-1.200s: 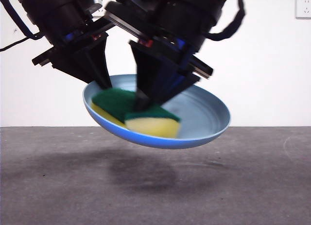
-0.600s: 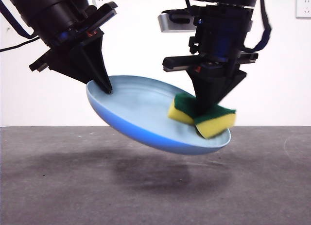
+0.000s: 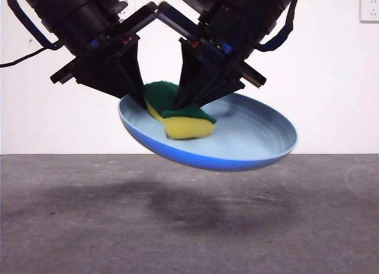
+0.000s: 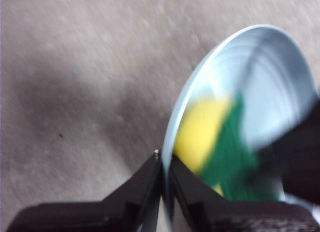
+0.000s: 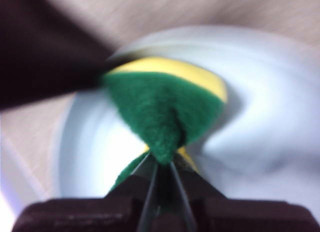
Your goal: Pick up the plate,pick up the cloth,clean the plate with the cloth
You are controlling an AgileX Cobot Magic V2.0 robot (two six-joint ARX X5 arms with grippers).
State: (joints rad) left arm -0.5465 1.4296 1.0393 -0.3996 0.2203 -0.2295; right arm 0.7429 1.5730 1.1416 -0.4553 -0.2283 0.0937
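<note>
The light-blue plate (image 3: 237,141) hangs tilted above the table. My left gripper (image 3: 135,99) is shut on the plate's left rim; the left wrist view shows its jaws pinching the rim (image 4: 172,137). My right gripper (image 3: 185,105) is shut on the cloth (image 3: 180,117), a yellow sponge with a green top, squeezed and pressed on the plate's inner face near the left rim. The right wrist view shows the cloth (image 5: 165,106) pinched between the jaws over the plate (image 5: 260,117). The left wrist view shows the cloth (image 4: 215,142) blurred inside the plate.
The grey table (image 3: 189,226) lies below with the plate's shadow on it. A white wall stands behind, with a socket (image 3: 369,9) at the top right.
My right gripper has swept the cloth from the plate's right side back to its left side, beside the left gripper. The plate has shifted slightly right and up.
</note>
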